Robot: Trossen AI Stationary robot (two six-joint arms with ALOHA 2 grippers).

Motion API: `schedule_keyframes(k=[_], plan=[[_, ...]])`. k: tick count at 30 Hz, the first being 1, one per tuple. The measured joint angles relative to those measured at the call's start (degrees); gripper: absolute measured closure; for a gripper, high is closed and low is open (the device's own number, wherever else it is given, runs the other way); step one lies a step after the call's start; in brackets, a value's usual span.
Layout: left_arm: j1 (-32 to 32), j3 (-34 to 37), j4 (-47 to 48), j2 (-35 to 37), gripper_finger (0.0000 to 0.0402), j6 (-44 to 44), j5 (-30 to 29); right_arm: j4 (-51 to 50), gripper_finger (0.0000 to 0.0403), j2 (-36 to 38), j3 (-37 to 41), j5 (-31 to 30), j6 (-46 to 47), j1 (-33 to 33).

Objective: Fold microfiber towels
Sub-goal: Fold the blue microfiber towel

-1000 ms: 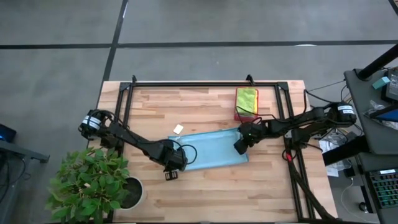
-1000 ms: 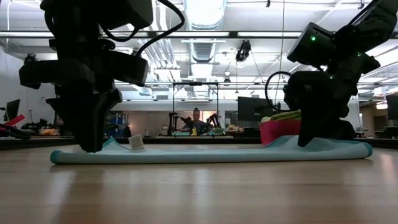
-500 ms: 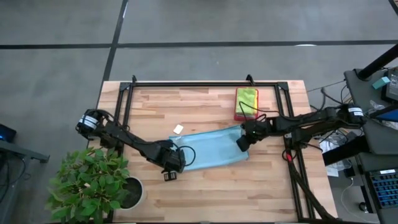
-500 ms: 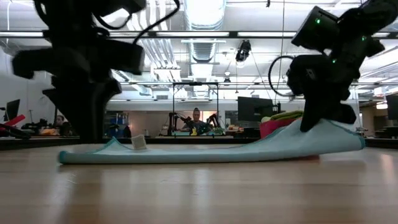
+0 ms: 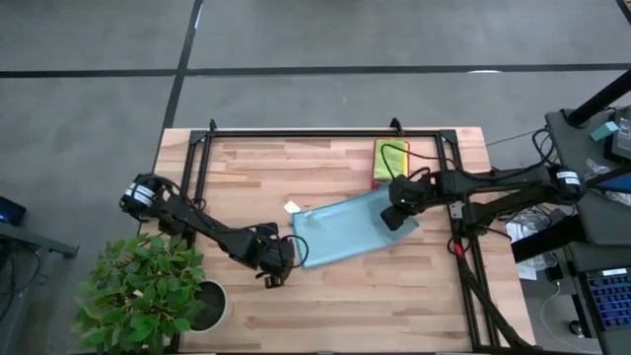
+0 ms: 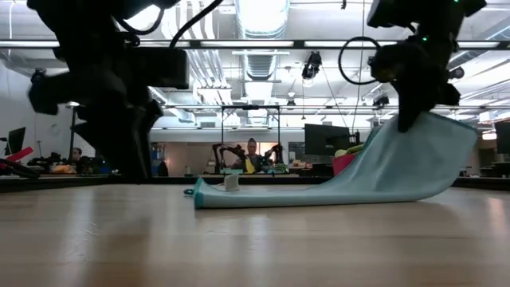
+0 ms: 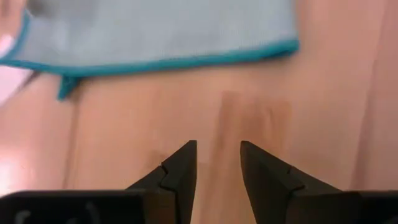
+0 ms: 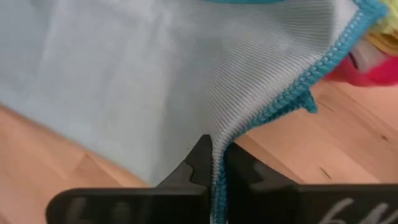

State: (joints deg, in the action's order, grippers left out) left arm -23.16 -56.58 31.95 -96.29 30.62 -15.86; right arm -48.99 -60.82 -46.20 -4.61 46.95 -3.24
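Observation:
A light blue microfiber towel (image 5: 340,229) with a teal hem lies across the table's middle, its right end raised. My right gripper (image 5: 399,217) is shut on that raised end. My left gripper (image 5: 268,271) stands open near the towel's left end, over bare wood. In the left wrist view the towel's hem (image 7: 186,59) lies ahead of its fingers, apart from them. Folded lime green and yellow towels (image 5: 390,158) rest in a pink-red tray (image 5: 376,181) at the far right. My right gripper pinches the towel's teal-hemmed edge (image 8: 219,163) between its two fingers, a short way from a corner (image 8: 308,102). The fingers come from above. The right end hangs lifted below them (image 6: 422,159), and the left part (image 6: 239,195) lies on the table.
A small white tag (image 5: 292,208) lies by the towel's far left corner. A potted plant (image 5: 148,291) stands at the near left corner. A black frame (image 5: 325,131) runs along the far edge and both sides. Bare wood lies along the near edge.
My right gripper has risen and gone toward the table's far right with the towel's right end. That end has come up off the table, and the rest has slid right, so its left end has drawn away from my left gripper.

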Motion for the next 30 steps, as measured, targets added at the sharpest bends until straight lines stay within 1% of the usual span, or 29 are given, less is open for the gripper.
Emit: schedule_keyframes(k=[5,9,18,24,30], plan=[[0.0,3.8,-6.1,-0.4,0.0293,0.0,-3.6,1.3,0.0394,-5.8,-3.5,0.9,-0.3,1.1],[0.2,6.2,-10.6,-0.4,0.0293,0.0,-4.7,6.5,0.0394,-11.5,-6.4,3.9,-1.2,2.4],[0.8,12.1,-23.3,-0.4,0.0293,-2.5,-8.7,17.1,0.0394,-25.3,-14.1,4.2,-1.5,4.8],[1.4,14.7,-28.8,-0.3,0.0293,-3.1,-11.0,18.5,0.0394,-34.1,-21.1,3.5,-2.6,5.1],[1.4,16.2,-32.6,-0.3,0.0293,-4.0,-11.2,18.4,0.0394,-40.7,-28.0,3.1,-3.8,5.1]])
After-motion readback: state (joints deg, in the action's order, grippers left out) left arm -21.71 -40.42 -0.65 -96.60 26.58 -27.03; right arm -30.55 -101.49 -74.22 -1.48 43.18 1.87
